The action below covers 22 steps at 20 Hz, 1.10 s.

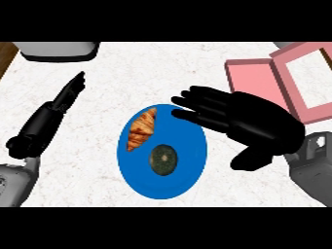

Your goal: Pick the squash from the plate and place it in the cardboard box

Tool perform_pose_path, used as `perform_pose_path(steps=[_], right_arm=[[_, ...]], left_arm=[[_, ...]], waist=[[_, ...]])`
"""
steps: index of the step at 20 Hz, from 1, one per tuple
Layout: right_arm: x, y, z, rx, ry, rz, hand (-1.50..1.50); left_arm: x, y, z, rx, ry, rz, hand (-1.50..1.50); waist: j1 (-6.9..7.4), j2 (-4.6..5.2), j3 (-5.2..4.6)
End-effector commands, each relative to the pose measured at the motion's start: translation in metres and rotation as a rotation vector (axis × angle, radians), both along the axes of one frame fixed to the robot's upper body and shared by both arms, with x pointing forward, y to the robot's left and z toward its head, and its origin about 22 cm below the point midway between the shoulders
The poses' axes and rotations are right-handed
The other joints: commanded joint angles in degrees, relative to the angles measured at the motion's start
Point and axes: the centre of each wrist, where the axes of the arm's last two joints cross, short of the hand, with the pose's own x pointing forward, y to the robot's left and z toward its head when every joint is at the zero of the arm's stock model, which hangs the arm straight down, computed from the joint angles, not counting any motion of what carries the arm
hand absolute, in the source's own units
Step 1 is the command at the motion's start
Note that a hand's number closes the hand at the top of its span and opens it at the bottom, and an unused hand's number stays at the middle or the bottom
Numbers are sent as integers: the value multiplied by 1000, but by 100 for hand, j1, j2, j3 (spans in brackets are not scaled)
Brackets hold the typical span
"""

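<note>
Over the marbled counter (89, 146), I am holding the right hand (251, 126) above the right edge of the blue plate (179, 182), fingers spread and slightly bent, gripping nothing. The squash (163, 159), a small dark green round, is sitting on the plate just below a croissant (142, 129), which is lying against the plate's upper left. The fingertips are reaching over the plate's upper rim, near the squash but apart from it as far as I can tell.

The pink cardboard box (258, 80) is lying open at the upper right of the counter, lid tipped back, well apart from the plate and behind the right hand. The left hand (71, 90) is resting at the left side, fingers straight and pointing away, holding nothing. A grey appliance (59, 50) is showing at the top left edge.

By my reading, the task is barely beginning: the squash is not yet grasped, and the lift, the carry to the box and the release are all left to do.
</note>
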Motion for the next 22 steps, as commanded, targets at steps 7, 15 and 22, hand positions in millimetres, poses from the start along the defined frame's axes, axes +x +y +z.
perform_pose_path(steps=[7, 15, 22], right_arm=[[-71, 78, 9, -348, -114, -41, -150], [-99, 120, -13, -454, -38, -142, -150], [-98, 109, -32, -483, -35, -174, -150]], left_arm=[[-4, 0, 6, -12, -8, -7, 0], [-19, -11, 10, -2, -14, -18, 0], [4, 15, 15, -6, -3, -3, 0]], waist=[[0, -22, 0], [37, -8, 8], [-11, 19, 9]])
